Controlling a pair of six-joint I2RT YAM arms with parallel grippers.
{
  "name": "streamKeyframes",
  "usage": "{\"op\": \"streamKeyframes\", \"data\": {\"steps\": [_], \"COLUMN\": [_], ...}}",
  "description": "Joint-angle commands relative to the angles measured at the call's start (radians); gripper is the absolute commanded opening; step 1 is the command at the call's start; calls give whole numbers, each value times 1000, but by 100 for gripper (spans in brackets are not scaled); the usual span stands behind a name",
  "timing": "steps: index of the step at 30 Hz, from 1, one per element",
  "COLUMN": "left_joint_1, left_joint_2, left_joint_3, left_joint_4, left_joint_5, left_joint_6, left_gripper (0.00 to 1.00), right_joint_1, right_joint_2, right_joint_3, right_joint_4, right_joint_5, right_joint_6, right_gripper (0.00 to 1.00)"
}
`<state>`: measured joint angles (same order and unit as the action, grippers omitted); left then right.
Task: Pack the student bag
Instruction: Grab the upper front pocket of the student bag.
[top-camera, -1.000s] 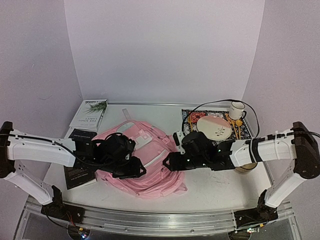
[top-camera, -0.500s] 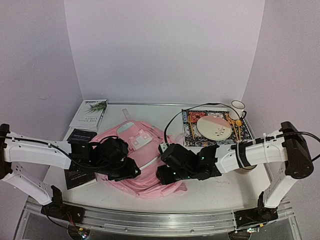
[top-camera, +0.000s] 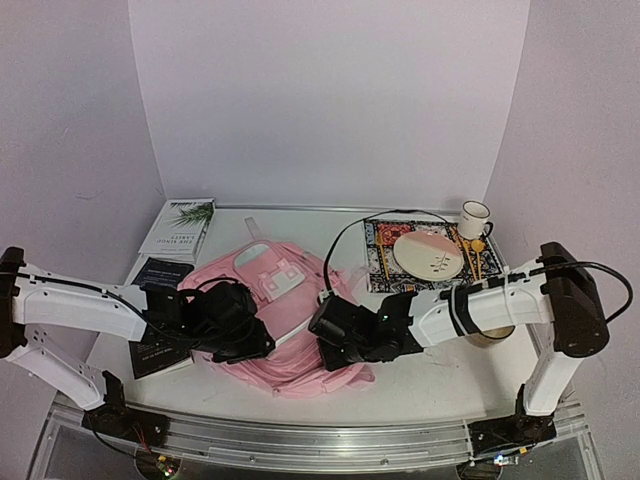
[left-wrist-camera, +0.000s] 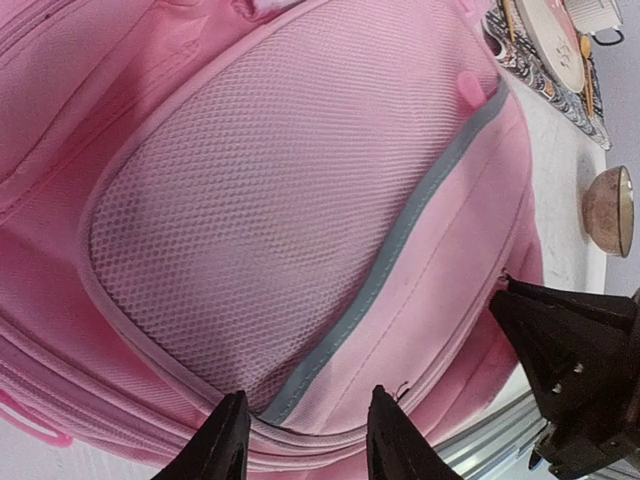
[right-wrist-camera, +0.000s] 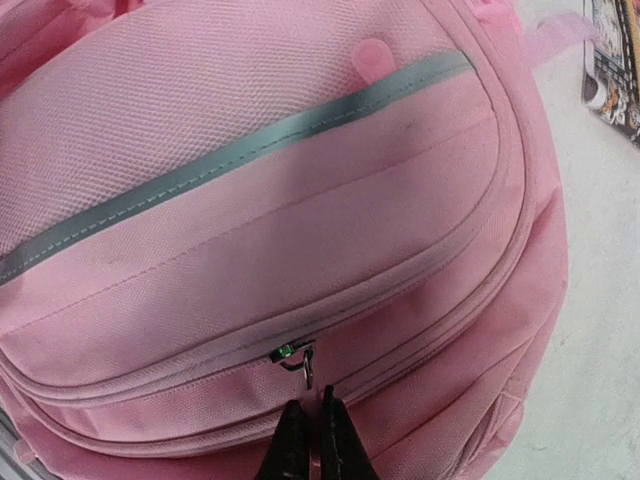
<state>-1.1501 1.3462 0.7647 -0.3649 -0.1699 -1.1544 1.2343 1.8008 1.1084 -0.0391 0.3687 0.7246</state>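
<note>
The large soft pink fabric backpack (top-camera: 292, 300) lies flat on the white table (top-camera: 430, 378), left of centre, between the two arms. The left gripper (left-wrist-camera: 305, 445) hovers low over its pink mesh panel (left-wrist-camera: 270, 200), fingers spread apart with nothing between them. The right gripper (right-wrist-camera: 308, 435) has its fingertips pressed together just below the small metal zipper pull (right-wrist-camera: 297, 358); whether they pinch it, I cannot tell.

Robot lab test cell, staged. Plain pale panels (top-camera: 320, 100) are boxing in a white bench (top-camera: 430, 375). An aluminium rail (top-camera: 320, 440) is running along its near edge, carrying bolted arm mounts (top-camera: 112, 415). Household props are sitting at the far corners: books (top-camera: 180, 228) left, placemat (top-camera: 385, 268) right.
</note>
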Motion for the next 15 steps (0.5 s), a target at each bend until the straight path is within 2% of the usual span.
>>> {"op": "streamKeyframes", "data": {"steps": [1,9,15], "left_joint_1": [40,134,257], "left_joint_2": [26,56,135], "left_joint_3": [-45,-93,-25], "left_joint_4": [-37,-36,-23], "left_joint_5": [-41,-79,-96], "left_joint_6": [-10,36,167], "left_gripper": [40,38,35], "right_joint_1": [-9,-85,-50], "right_joint_2": [-49,-113,-91], "right_joint_3": [-7,-49,-10], "right_joint_4": [-101,-112,-76], "right_joint_5": [108,92,-51], "right_joint_6": [-16,-41,-125], "right_gripper": [0,0,0]}}
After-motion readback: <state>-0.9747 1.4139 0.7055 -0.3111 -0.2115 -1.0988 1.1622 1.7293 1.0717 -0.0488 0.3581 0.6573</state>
